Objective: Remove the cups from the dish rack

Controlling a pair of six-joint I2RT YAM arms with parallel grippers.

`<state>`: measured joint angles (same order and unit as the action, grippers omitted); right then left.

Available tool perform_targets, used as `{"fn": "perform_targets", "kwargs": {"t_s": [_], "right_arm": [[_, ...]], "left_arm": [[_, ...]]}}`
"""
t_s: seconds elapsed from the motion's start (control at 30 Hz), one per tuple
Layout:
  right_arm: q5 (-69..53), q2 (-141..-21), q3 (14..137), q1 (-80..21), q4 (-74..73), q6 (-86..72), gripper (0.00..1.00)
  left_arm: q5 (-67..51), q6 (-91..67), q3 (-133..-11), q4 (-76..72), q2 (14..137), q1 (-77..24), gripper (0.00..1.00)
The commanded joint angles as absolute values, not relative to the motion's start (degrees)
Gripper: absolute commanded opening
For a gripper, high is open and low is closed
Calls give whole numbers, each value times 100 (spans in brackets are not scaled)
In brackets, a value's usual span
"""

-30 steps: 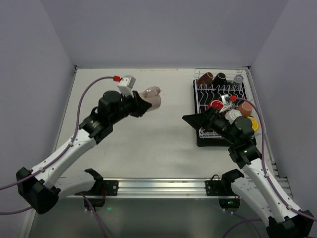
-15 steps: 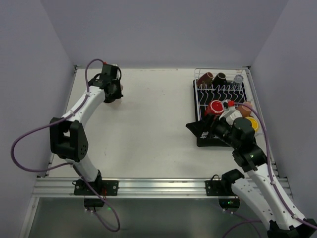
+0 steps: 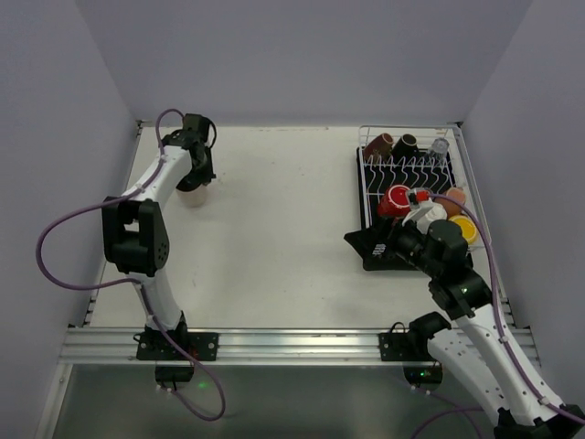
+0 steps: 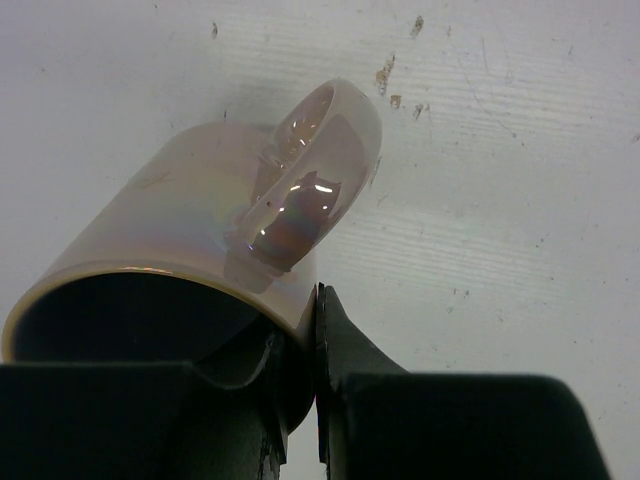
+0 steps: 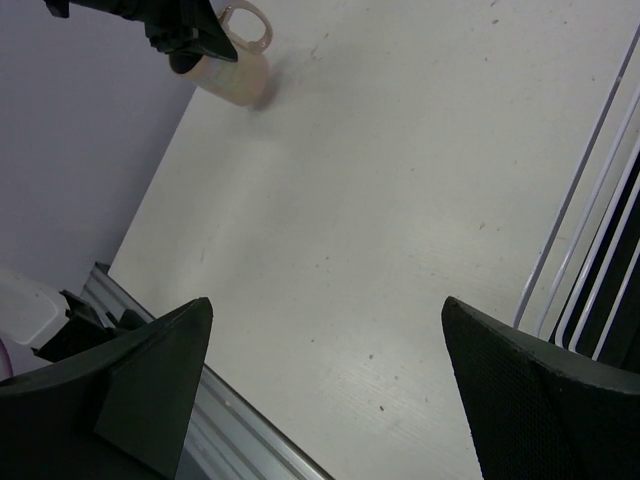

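On the table's right, the dish rack holds most cups, a red mug among them. One pale mug is out, far left, wall pinched by the left gripper; the right gripper gapes empty beside the rack.

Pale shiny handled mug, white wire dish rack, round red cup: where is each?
Pale shiny handled mug (image 4: 180, 210): left wrist view, side wall.
White wire dish rack (image 3: 413, 170): top view, bare prongs.
Round red cup (image 3: 398, 198): top view, body.

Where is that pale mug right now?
In the overhead view the pale mug is at the far left of the table, near the left wall, its rim pinched by the left gripper, away from the dish rack on the right.
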<state>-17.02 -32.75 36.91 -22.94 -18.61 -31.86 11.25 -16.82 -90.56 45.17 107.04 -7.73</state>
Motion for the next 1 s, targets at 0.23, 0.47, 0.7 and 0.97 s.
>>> {"fn": "perform_targets", "kwargs": {"t_s": [0.23, 0.47, 0.7, 0.97], "right_arm": [[-1661, -3560, 3647, -2312, -1643, -3067, 99], [-1389, -3551, 3893, -2320, -1898, -3024, 99], [-511, -3437, 4297, -2320, -2521, -2979, 99], [1597, -3172, 4745, -2312, -3549, -3199, 99]], "left_arm": [[1029, -1424, -9387, 4403, 10925, -519, 25], [914, -1459, -9369, 4254, 10724, -519, 55], [230, -1731, -9193, 3263, 9467, -650, 92], [-710, -1914, -7389, 2093, 7159, -2205, 95]]}}
